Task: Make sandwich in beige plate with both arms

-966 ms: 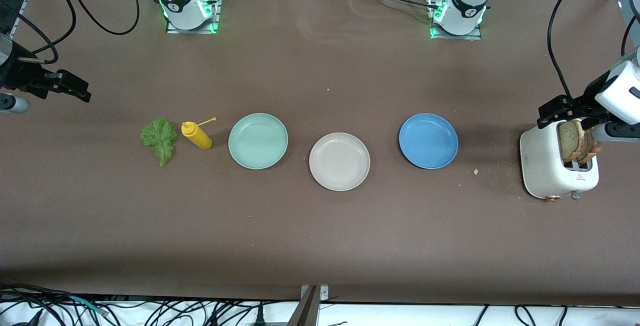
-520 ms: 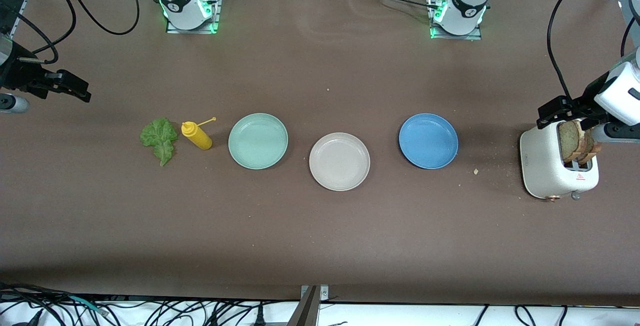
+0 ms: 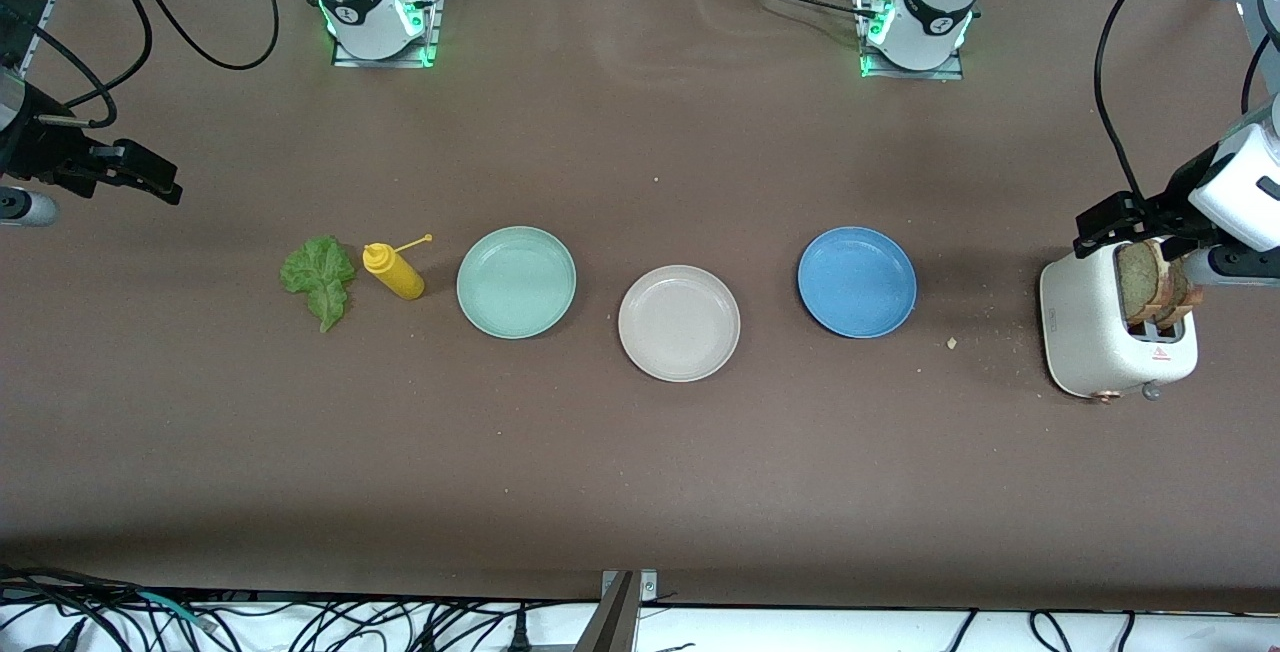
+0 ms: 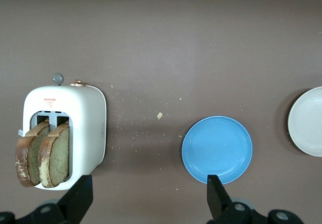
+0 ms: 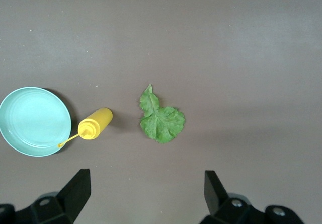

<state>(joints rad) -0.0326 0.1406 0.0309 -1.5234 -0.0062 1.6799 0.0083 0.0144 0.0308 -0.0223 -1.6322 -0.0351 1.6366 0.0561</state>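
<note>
We see a white boxy toaster (image 4: pixel 75 133) holding two brown bread slices (image 4: pixel 45 154) upright in its slots, a round blue plate (image 4: pixel 217 149) well apart from it, crumbs between, and a beige plate's edge (image 4: pixel 308 122).

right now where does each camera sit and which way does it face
Front view: high across the table, facing both arm bases; shows the beige plate and the left gripper over the toaster.
Left wrist view: on the left arm's wrist, looking down on toaster, bread slices and blue plate; open fingertips show.
Right wrist view: on the right wrist, looking down on lettuce leaf and mustard bottle; the right gripper is open.
Shared: both wrist views' things appear in the front view.
</note>
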